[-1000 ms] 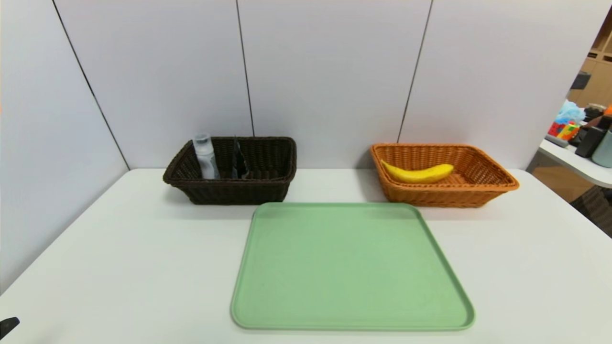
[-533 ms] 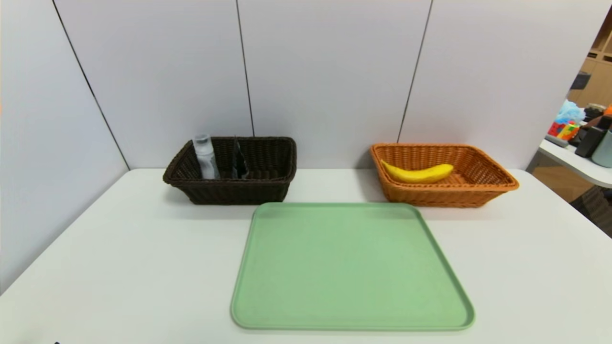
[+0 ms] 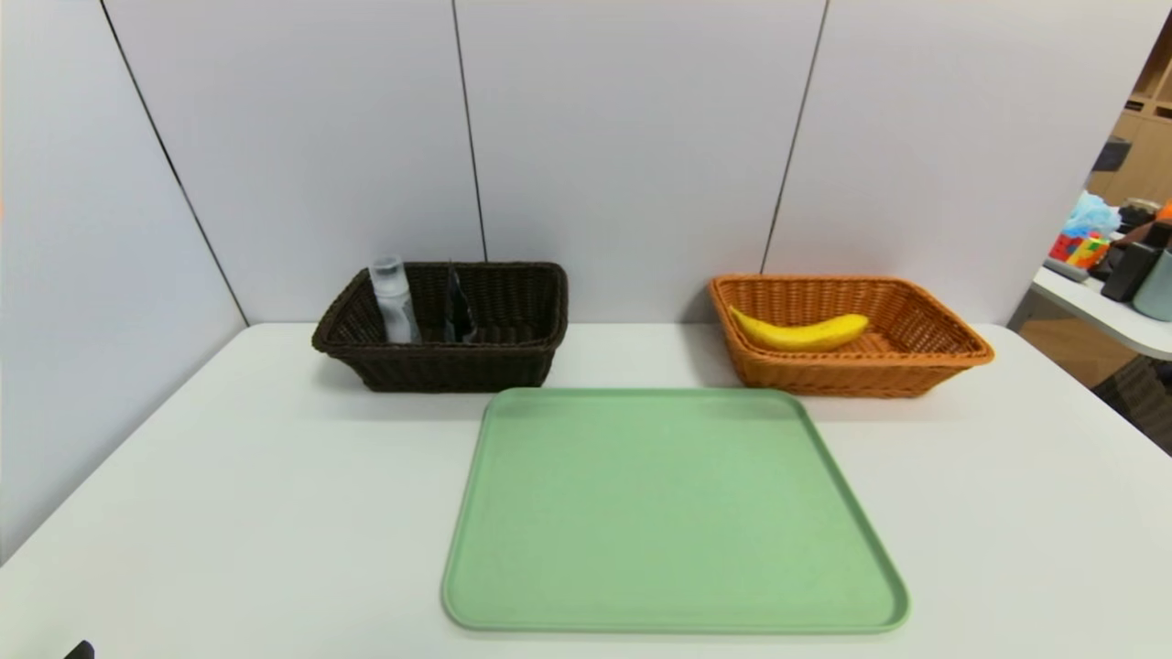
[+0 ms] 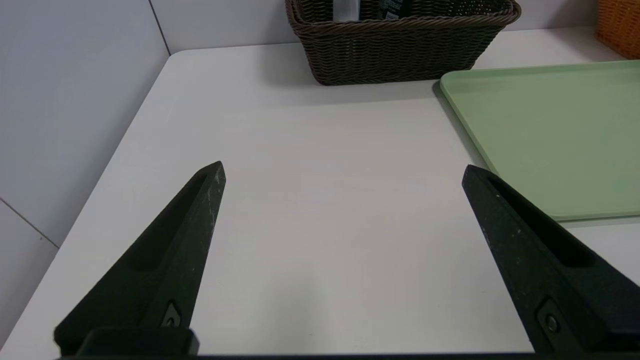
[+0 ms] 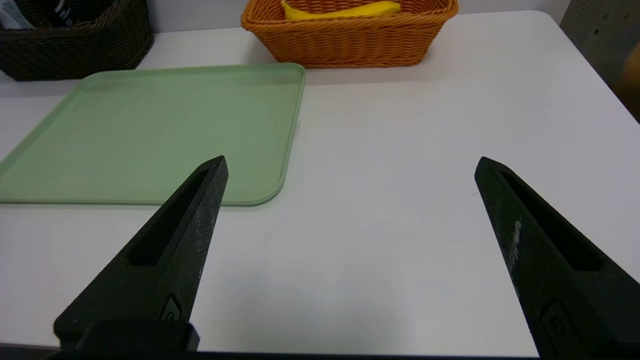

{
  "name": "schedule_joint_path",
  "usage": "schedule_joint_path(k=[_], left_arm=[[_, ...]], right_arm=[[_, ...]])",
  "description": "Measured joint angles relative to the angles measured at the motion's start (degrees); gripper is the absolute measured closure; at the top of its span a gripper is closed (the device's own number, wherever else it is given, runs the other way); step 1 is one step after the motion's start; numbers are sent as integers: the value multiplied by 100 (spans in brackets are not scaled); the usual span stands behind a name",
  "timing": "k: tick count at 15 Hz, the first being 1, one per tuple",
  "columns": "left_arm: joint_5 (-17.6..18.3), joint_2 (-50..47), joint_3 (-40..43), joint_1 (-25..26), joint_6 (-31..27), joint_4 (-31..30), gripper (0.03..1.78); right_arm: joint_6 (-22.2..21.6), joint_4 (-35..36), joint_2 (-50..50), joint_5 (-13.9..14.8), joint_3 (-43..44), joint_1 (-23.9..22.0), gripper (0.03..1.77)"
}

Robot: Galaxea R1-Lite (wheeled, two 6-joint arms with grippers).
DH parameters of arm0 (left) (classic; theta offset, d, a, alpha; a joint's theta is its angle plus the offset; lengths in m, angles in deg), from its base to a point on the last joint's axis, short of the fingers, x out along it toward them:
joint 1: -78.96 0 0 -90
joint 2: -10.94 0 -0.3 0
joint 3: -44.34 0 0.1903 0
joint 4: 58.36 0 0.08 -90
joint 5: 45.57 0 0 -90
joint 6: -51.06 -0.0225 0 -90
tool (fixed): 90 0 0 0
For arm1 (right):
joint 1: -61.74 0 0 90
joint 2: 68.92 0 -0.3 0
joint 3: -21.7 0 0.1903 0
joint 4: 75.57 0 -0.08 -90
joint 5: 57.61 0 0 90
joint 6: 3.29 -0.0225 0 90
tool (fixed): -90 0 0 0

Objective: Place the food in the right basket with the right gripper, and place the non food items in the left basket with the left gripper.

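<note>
The banana (image 3: 801, 332) is lying in the orange wicker basket (image 3: 851, 377), presumably because it is the food. The clear-topped bottle (image 3: 396, 302) is upright and the black packet (image 3: 458, 307) is standing in the dark wicker basket (image 3: 449, 371), apparently as non-food. The green tray (image 3: 673, 513) is sitting bare between, so sorting seems finished. The left gripper (image 4: 344, 164) and right gripper (image 5: 352, 157) are both hanging wide and empty over the near table (image 3: 275, 513), seemingly parked.

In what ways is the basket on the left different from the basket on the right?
The left basket is dark brown; the right basket is orange-brown. The left basket holds a whitish bottle and a black item, whereas the right basket holds a banana. Both are woven and stand upright.
</note>
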State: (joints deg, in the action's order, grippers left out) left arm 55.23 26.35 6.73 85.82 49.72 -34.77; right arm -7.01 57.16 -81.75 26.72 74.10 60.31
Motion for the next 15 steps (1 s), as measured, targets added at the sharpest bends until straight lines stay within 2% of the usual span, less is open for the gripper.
schedule_joint_path(k=[4,12,15], left_arm=[[22,7,-152,-61,-2,243,12],[20,228,-354,-328,-52,267,12],[20,154,-325,-417,-67,501,12]], right_arm=[[0,0,105,-4,-83,20,10],[-9,13,129,20,-78,20,10],[-22,11,129,18,-78,20,10]])
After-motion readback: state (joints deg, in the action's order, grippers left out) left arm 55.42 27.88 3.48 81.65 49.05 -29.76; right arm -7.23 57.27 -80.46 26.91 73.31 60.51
